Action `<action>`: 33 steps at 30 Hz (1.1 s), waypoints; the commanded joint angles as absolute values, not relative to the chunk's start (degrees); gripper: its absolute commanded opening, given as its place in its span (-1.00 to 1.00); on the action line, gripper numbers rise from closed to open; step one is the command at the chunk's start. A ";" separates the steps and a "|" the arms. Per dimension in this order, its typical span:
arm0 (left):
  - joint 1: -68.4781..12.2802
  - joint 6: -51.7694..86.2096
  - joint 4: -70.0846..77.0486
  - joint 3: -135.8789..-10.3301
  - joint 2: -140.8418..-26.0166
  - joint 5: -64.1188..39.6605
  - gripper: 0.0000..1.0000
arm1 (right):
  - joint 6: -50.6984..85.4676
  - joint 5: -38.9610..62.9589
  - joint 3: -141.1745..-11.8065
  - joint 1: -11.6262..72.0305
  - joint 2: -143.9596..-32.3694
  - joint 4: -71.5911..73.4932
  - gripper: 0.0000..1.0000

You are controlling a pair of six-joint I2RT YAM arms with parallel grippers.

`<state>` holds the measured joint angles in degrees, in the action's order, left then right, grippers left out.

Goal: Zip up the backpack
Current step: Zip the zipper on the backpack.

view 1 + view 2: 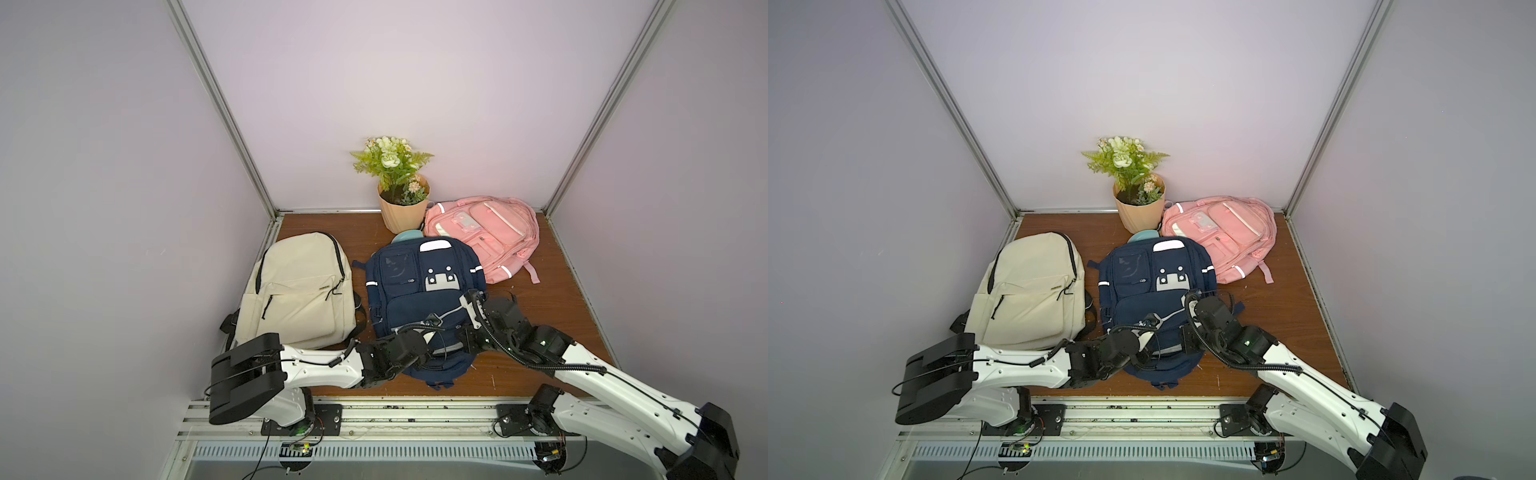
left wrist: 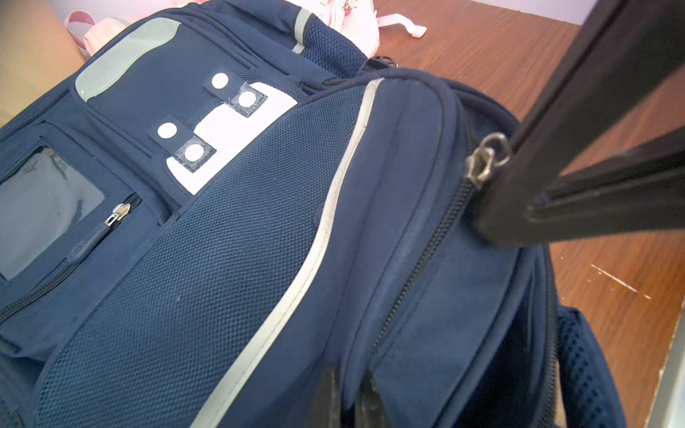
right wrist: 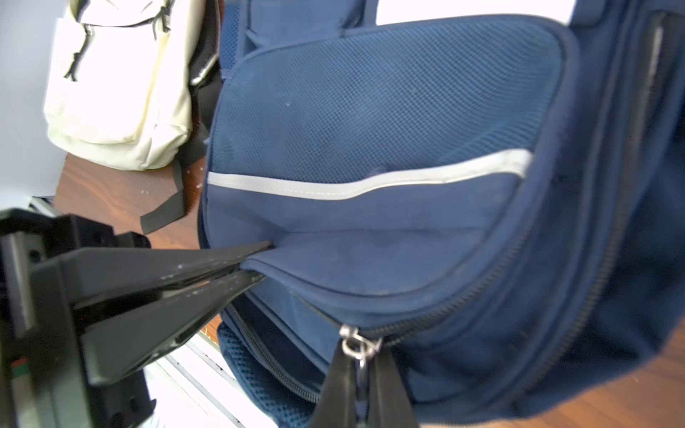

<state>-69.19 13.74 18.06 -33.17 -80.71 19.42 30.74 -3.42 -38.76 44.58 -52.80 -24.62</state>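
Observation:
The navy backpack [image 1: 415, 291] [image 1: 1144, 286] lies flat on the wooden table between my two arms. My left gripper [image 2: 346, 374] [image 3: 255, 263] is shut on the edge of the backpack's front pocket flap [image 3: 370, 259], beside the zipper line. My right gripper [image 3: 361, 355] is shut on the metal zipper pull [image 3: 356, 342] [image 2: 483, 163], its black fingers [image 2: 556, 129] reaching in from the side. Between the two grippers the zipper's teeth are joined. Past the pull the zipper is still open. In both top views the fingertips are hidden under the wrists.
A cream backpack [image 1: 295, 291] lies left of the navy one. A pink backpack [image 1: 482, 237] and a potted plant [image 1: 403, 208] stand at the back. A teal object [image 1: 409, 237] peeks out behind the navy backpack. Walls close in three sides of the table [image 1: 540, 299].

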 commanded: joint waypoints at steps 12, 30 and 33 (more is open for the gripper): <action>-68.29 14.59 8.80 -28.75 -78.45 26.15 -1.00 | 21.48 -9.56 -52.66 26.58 -62.37 -41.29 -1.00; -68.37 14.50 8.66 -32.46 -78.17 23.98 -0.76 | 17.92 0.93 -52.50 30.93 -62.15 -34.29 -1.00; -68.36 14.13 8.96 -36.48 -79.18 22.42 -0.41 | 19.68 1.59 -50.34 35.07 -60.53 -31.63 -1.00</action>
<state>-69.12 13.65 15.44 -34.06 -78.28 20.21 18.09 5.89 -51.09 33.08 -63.18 -36.10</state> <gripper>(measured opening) 0.248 0.082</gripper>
